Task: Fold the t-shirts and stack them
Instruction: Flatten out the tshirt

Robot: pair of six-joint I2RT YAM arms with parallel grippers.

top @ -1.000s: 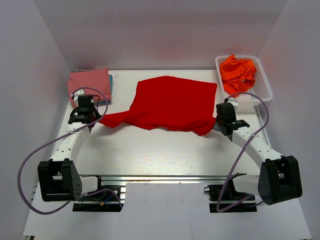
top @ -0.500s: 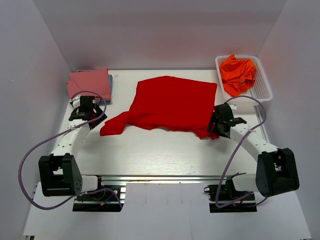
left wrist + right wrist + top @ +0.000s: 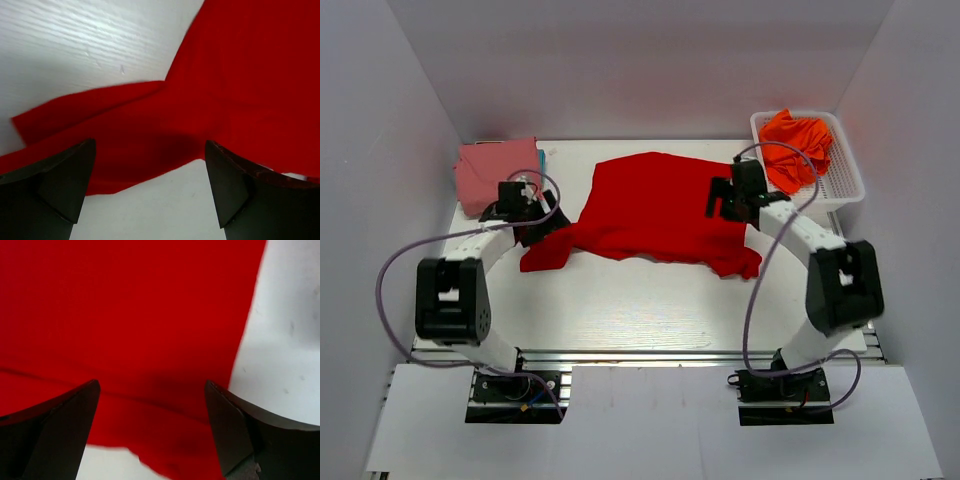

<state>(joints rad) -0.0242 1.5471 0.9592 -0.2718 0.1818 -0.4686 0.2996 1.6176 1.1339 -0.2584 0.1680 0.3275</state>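
A bright red t-shirt [image 3: 660, 205] lies spread across the middle of the table, one sleeve [image 3: 548, 252] trailing to the front left. My left gripper [image 3: 540, 220] hovers open at the shirt's left edge; in the left wrist view its gripper [image 3: 150, 185] shows bare table and the red sleeve [image 3: 125, 120] between the fingers. My right gripper [image 3: 722, 200] is open over the shirt's right side, with red cloth [image 3: 125, 305] below its gripper [image 3: 152, 430]. A folded pink t-shirt [image 3: 492, 175] rests on a teal one [image 3: 541, 160] at the back left. Orange t-shirts [image 3: 798, 140] sit crumpled in the basket.
The white mesh basket [image 3: 848, 185] stands at the back right corner. White walls close in the table on three sides. Purple cables loop from both arms over the table's left and right edges.
Both grippers were shut on the red shirt's left sleeve and right edge; they have opened and let go. Both have swung inward over the shirt, which has settled flat.
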